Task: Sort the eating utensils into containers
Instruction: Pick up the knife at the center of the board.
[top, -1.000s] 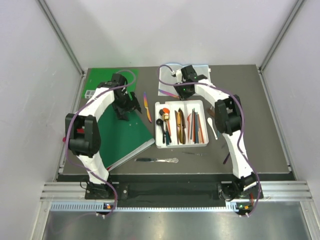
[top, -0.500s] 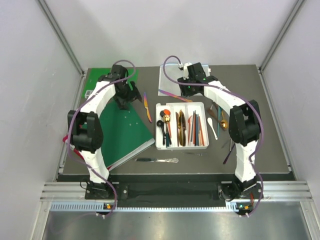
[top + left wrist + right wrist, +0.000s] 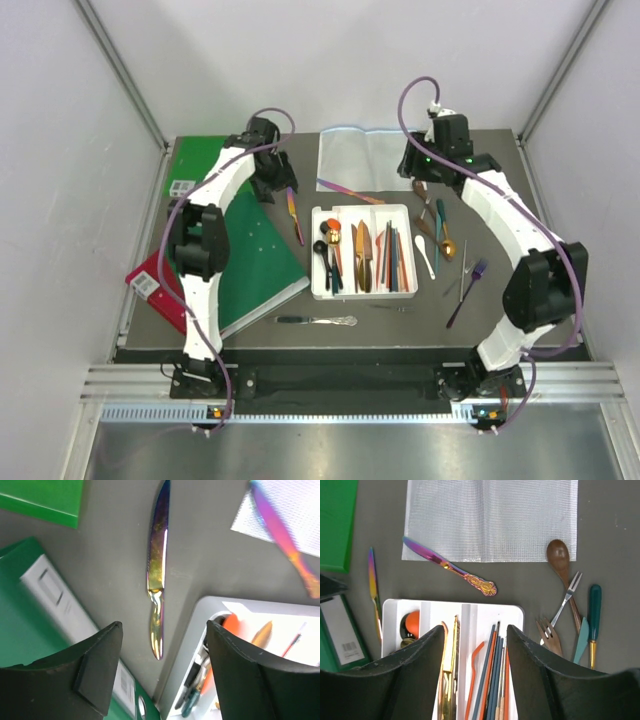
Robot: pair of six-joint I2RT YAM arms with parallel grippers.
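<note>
The white compartment tray [image 3: 362, 207] holds gold, orange, black and teal utensils and chopsticks; it also shows in the right wrist view [image 3: 470, 603]. An iridescent knife [image 3: 294, 213] lies on the table left of the tray. My left gripper [image 3: 283, 190] hovers open and empty over its blade. An ornate purple knife [image 3: 348, 190] lies behind the tray, half on a mesh mat [image 3: 450, 566]. My right gripper [image 3: 412, 172] is open and empty, above the tray's back edge [image 3: 475, 630].
Right of the tray lie a wooden spoon [image 3: 559, 555], a silver fork [image 3: 567, 597], a wooden fork [image 3: 550, 635], a teal-handled knife [image 3: 593, 615], a white spoon [image 3: 426, 256] and a purple fork [image 3: 467, 290]. A silver knife [image 3: 315, 321] lies in front. Green books [image 3: 255, 260] lie at left.
My right arm swung from over the tray's back to the back right, uncovering the utensils right of the tray. My left gripper moved right, off the green book, toward the iridescent knife.
</note>
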